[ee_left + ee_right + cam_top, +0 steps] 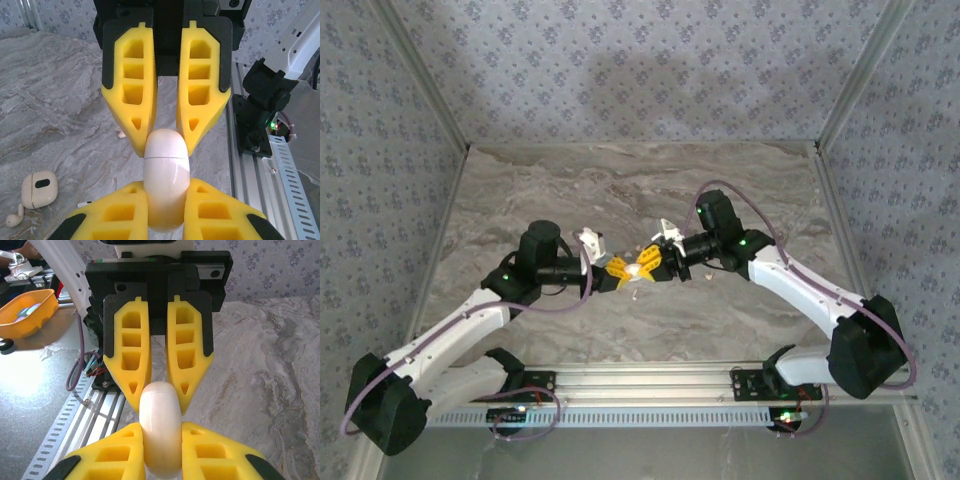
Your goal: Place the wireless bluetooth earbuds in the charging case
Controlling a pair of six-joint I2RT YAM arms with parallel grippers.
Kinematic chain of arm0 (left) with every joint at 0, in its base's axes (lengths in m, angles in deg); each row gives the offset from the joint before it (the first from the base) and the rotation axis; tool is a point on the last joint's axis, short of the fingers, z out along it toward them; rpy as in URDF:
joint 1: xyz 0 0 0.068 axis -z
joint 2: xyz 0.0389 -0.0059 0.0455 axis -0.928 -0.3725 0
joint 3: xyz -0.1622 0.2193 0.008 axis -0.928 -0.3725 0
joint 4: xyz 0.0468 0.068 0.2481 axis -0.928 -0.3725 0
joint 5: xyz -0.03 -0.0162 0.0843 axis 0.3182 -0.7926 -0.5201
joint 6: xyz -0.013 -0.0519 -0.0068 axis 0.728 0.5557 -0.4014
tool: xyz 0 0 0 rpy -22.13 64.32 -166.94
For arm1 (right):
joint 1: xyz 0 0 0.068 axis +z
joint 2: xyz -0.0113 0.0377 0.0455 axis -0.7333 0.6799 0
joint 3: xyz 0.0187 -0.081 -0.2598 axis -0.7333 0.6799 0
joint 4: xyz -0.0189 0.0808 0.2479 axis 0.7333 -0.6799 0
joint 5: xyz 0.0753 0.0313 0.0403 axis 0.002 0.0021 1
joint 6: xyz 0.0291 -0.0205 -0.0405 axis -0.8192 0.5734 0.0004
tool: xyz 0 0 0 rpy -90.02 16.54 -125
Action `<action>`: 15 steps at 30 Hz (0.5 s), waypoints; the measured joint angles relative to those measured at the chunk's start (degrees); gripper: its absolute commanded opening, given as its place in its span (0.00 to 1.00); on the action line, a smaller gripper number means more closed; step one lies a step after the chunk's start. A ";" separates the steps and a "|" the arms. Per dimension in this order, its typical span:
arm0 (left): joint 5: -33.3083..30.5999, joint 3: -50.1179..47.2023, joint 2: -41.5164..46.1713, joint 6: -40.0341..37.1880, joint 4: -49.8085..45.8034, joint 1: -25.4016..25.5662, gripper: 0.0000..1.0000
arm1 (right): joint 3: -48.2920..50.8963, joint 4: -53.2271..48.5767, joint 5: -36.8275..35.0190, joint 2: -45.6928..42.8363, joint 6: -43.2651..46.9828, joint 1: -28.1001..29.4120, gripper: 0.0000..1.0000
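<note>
**A:** Left gripper (166, 200) and right gripper (161, 440) both pinch the charging case (166, 165) from opposite ends. It looks closed at its seam.

**B:** Earbuds?

**A:** One earbud (14, 218) lies on the table (65, 90) beyond the case, beside a hollowed cream piece (39, 190).

**B:** So we're at opening, I'd say. Next, pry steadily at the seam.

My worktop (570, 190) is a grey slab veined like marble, with an aluminium rail (650, 378) running along its near edge. From my left wrist I see a small cream case (39, 189) lying flat on the stone, a dark oval hollow in its upper face. Just beside its lower corner lies a white earbud (14, 217), stem towards the case. Farther along the slab sits another pale bit (120, 133), too small to name.
</note>
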 measured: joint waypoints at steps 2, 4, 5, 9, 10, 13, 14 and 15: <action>-0.20 -0.22 0.44 0.02 0.11 0.13 0.13 | -0.39 -0.61 0.15 0.11 0.42 0.11 0.25; -0.33 -0.26 0.68 0.00 0.26 0.28 0.13 | -0.55 -1.09 0.46 0.17 0.59 0.20 0.33; -0.42 -0.33 0.74 -0.04 0.35 0.35 0.13 | -0.63 -1.31 0.55 0.20 0.81 0.24 0.34; -0.61 -0.44 0.94 -0.13 0.33 0.37 0.13 | -0.66 -1.60 0.74 0.28 1.01 0.35 0.32; -0.61 -0.44 0.94 -0.13 0.33 0.35 0.13 | -0.66 -1.60 0.72 0.37 1.03 0.37 0.30; -0.59 -0.48 0.98 -0.13 0.24 0.37 0.13 | -1.03 -2.01 0.74 0.61 1.27 0.35 0.25; -0.61 -0.48 1.05 -0.13 0.24 0.37 0.13 | -1.22 -2.21 0.74 0.70 1.33 0.35 0.23; -0.63 -0.48 1.20 -0.13 0.22 0.35 0.13 | -1.42 -2.40 0.74 0.72 1.53 0.35 0.22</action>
